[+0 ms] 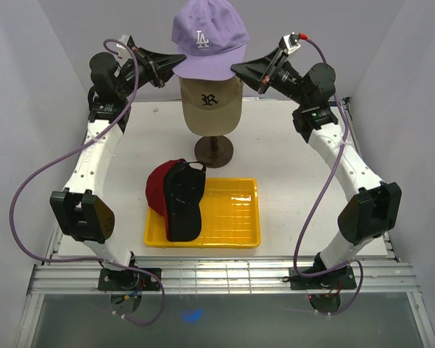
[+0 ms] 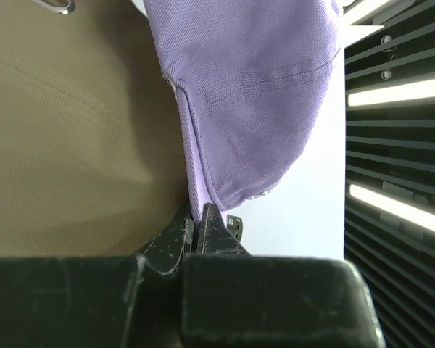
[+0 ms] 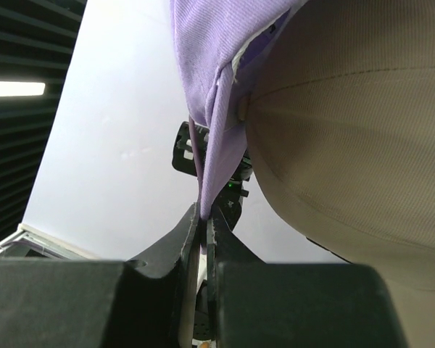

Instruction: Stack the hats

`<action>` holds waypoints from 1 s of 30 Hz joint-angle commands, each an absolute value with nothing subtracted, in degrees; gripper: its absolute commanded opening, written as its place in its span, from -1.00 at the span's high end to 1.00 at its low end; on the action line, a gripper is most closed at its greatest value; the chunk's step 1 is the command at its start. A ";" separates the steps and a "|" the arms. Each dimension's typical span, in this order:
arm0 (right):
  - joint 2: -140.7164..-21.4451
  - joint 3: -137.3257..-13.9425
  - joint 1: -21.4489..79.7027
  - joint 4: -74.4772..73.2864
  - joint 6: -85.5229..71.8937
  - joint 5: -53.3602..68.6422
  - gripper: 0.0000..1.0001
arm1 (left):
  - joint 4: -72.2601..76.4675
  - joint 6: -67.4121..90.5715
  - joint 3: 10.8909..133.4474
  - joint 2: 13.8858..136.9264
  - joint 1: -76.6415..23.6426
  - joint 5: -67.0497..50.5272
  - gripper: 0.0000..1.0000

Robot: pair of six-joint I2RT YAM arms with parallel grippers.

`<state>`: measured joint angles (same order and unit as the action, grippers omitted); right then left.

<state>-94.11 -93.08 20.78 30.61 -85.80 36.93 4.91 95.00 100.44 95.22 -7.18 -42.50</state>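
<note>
Top external view: the lavender cap (image 1: 209, 40), marked with a white "LA" logo, is held up over the tan cap (image 1: 212, 105), which bears a dark "R" emblem and is seated on a dark wooden stand (image 1: 214, 150) at the far middle of the white table (image 1: 290, 159). Whether the two caps touch cannot be told. The lavender cap's rim is pinched on one side by the left gripper (image 1: 180, 64) and on the other by the right gripper (image 1: 235, 69). Both are clamped on the fabric.

In the left wrist view a thin fold of lavender cloth is seen caught between the closed fingertips (image 2: 177, 235), with the tan crown just beside it. The same grip is shown in the right wrist view.

The red cap (image 1: 156, 190) and the black cap (image 1: 184, 203) are found at the left end of the yellow tray (image 1: 235, 217). The black cap is laid on the red one, which overhangs the tray's far edge.
</note>
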 commanded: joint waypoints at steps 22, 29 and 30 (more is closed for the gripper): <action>-90.62 -90.97 19.78 36.12 -83.76 39.64 0.85 | 8.17 89.39 93.08 90.35 -6.24 -49.92 1.00; -89.73 -85.43 18.99 39.55 -85.87 39.46 0.84 | 10.81 87.80 90.17 89.82 -6.24 -53.17 1.00; -89.91 -85.60 18.98 39.64 -85.96 39.55 0.84 | 11.25 87.89 90.44 90.17 -6.24 -53.43 1.00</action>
<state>-92.18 -85.34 20.56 33.93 -85.47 40.80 11.18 92.33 91.31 92.14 -6.35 -45.69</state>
